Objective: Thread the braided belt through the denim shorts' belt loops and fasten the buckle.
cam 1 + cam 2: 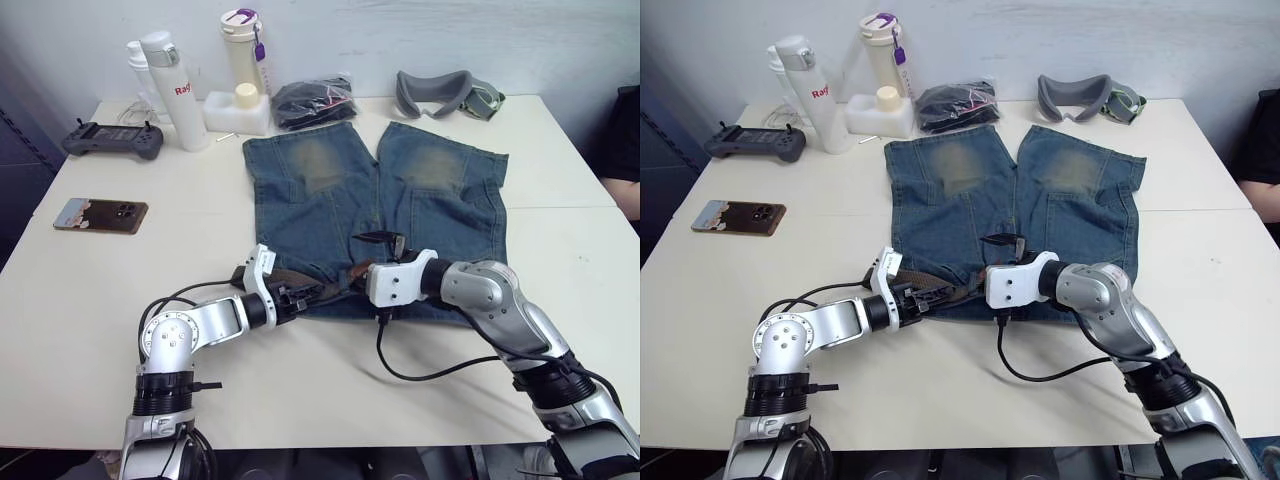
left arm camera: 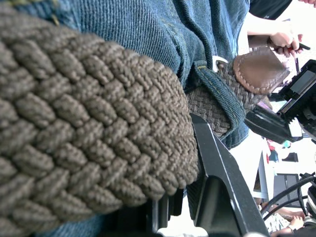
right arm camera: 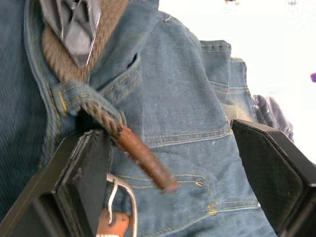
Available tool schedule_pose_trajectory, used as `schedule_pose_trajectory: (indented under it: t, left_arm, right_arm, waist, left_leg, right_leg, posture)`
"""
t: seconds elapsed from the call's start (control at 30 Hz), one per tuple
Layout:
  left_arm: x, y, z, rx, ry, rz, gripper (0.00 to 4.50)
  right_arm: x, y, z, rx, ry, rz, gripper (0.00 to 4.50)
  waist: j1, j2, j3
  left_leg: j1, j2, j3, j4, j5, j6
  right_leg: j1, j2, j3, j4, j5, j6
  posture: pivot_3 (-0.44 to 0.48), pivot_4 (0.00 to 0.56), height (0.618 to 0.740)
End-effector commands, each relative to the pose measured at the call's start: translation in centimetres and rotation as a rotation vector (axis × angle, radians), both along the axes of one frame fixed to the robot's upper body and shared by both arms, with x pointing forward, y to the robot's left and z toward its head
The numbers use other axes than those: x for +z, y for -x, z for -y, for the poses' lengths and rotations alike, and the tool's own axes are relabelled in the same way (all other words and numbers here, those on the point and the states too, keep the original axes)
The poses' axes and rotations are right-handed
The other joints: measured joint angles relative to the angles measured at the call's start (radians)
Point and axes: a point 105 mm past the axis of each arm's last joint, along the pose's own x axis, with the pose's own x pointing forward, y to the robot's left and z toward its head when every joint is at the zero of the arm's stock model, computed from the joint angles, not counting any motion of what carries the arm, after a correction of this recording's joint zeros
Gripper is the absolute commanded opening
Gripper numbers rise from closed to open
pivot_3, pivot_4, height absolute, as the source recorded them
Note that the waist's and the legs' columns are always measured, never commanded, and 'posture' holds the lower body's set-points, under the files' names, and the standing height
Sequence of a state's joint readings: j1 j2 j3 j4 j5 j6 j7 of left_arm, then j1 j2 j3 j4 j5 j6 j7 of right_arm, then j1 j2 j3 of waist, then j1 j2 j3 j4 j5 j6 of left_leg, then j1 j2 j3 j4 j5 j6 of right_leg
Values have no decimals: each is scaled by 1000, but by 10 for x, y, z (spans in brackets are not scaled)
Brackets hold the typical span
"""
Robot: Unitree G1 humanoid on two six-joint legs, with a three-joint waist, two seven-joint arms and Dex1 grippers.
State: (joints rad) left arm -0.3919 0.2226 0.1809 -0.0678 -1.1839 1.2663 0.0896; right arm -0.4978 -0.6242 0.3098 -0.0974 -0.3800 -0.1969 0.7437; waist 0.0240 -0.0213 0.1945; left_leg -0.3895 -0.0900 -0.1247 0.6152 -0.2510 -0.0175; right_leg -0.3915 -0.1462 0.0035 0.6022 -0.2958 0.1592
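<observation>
The denim shorts [image 1: 400, 200] lie flat on the table, waistband nearest me. The braided belt [image 2: 98, 123] runs along the waistband. My left gripper [image 1: 303, 295] is shut on it at the waistband's left part. The strap passes through a belt loop [image 3: 74, 96], and its brown leather tip [image 3: 148, 163] sticks out beyond the loop. The silver buckle [image 3: 123, 202] lies just beside that tip. My right gripper [image 1: 368, 262] hovers over the middle of the waistband, open, with the tip between its wide-spread fingers [image 3: 84, 168] but not touching them.
Behind the shorts stand three bottles [image 1: 175, 90], a white tub [image 1: 238, 110], a black bundled cloth [image 1: 312, 102] and grey goggles [image 1: 445, 92]. A phone [image 1: 100, 214] and a controller [image 1: 112, 139] lie at the left. A person's arm [image 1: 625, 190] shows at the right edge.
</observation>
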Motion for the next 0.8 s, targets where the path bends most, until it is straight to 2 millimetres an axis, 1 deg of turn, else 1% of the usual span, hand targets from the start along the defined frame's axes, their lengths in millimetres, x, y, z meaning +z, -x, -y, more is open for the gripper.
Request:
schedule_pose_trajectory:
  t: [0.03,0.23,0.27,0.33,0.4,0.43,0.47,0.53,0.57,0.7,0.77,0.8]
  left_arm:
    - [-28,9,-1,-8,-81,-101,0]
    - [-29,9,-2,-6,-82,-101,0]
    - [-29,9,-2,-7,-82,-101,0]
    - [-29,9,-2,-7,-83,-101,0]
    - [-29,9,-3,-8,-86,-100,0]
    - [-28,8,-3,-8,-85,-99,0]
    - [-28,8,-4,-9,-84,-98,0]
    - [-28,8,-5,-8,-79,-104,0]
    - [-28,7,-5,-7,-75,-106,0]
    - [-27,7,-6,-14,-72,-103,0]
    - [-24,8,-9,-11,-64,-99,864]
    - [-22,9,-11,-16,-50,-94,1133]
  right_arm:
    - [11,0,-5,32,6,79,4161]
    - [8,1,3,38,34,65,4161]
    - [8,1,5,40,38,66,3929]
    - [6,3,8,46,48,58,3302]
    - [5,6,10,55,60,54,2375]
    - [5,7,12,57,64,52,1799]
    - [4,7,13,59,67,50,1366]
    - [3,8,15,62,63,38,326]
    - [0,8,15,63,68,30,48]
    - [-3,8,16,67,76,24,48]
    - [-3,7,15,69,75,23,0]
    - [-3,7,16,69,75,24,0]
  waist:
    - [1,0,0]
    - [1,0,0]
    - [1,0,0]
    - [1,0,0]
    - [1,0,0]
    - [1,0,0]
    - [1,0,0]
    - [0,0,0]
    - [0,0,0]
    - [0,0,0]
    - [0,0,0]
    - [0,0,0]
  left_leg:
    - [0,0,0,0,0,0]
    - [0,0,0,0,0,0]
    - [0,0,0,0,0,0]
    - [0,0,0,0,0,0]
    - [0,0,0,0,0,0]
    - [0,0,0,0,0,0]
    - [0,0,0,0,0,0]
    - [0,0,0,0,0,0]
    - [0,0,0,0,0,0]
    - [0,0,0,0,0,0]
    - [0,0,0,0,0,0]
    - [0,0,0,0,0,0]
  right_leg:
    - [0,0,0,0,0,0]
    - [0,0,0,0,0,0]
    - [0,0,0,0,0,0]
    - [0,0,0,0,0,0]
    - [0,0,0,0,0,0]
    - [0,0,0,0,0,0]
    - [0,0,0,0,0,0]
    - [0,0,0,0,0,0]
    - [0,0,0,0,0,0]
    - [0,0,0,0,0,0]
    - [0,0,0,0,0,0]
    - [0,0,0,0,0,0]
  posture:
    - [0,150,740]
    - [0,150,740]
    - [0,150,740]
    - [0,150,740]
    - [0,150,740]
    - [0,150,740]
    - [0,150,740]
    - [0,150,740]
    - [0,150,740]
    - [0,150,740]
    - [0,150,740]
    - [0,150,740]
